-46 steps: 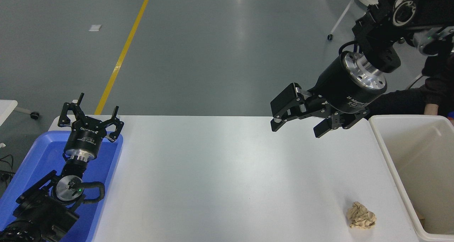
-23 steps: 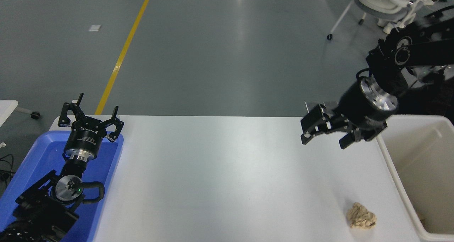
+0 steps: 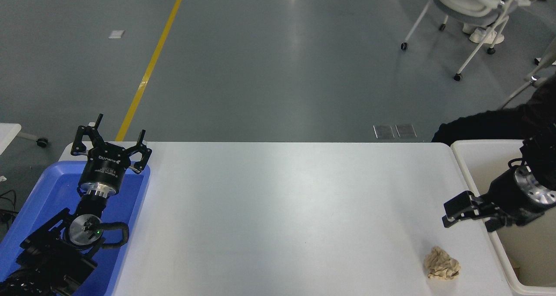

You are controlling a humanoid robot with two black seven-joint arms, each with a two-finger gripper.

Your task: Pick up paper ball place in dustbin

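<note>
The paper ball (image 3: 442, 264), a wrinkled tan wad, lies on the white table (image 3: 282, 218) near its front right corner. Just right of it stands the dustbin (image 3: 483, 205), an off-white tub cut off by the picture's right edge. My right gripper (image 3: 471, 218) hangs open over the bin's left rim, a little above and to the right of the ball, holding nothing. My left gripper (image 3: 111, 144) is parked open at the lower left, above the blue tray.
A shallow blue tray (image 3: 47, 192) sits at the table's left end under the left arm. Beyond the table, a dark shape (image 3: 482, 126) shows at the far right, and a white wheeled chair (image 3: 473, 9) stands on the grey floor.
My right arm has swung down and to the right, from over the table's far right part to the dustbin's left rim, closer to the ball. The ball and left arm have not moved.
</note>
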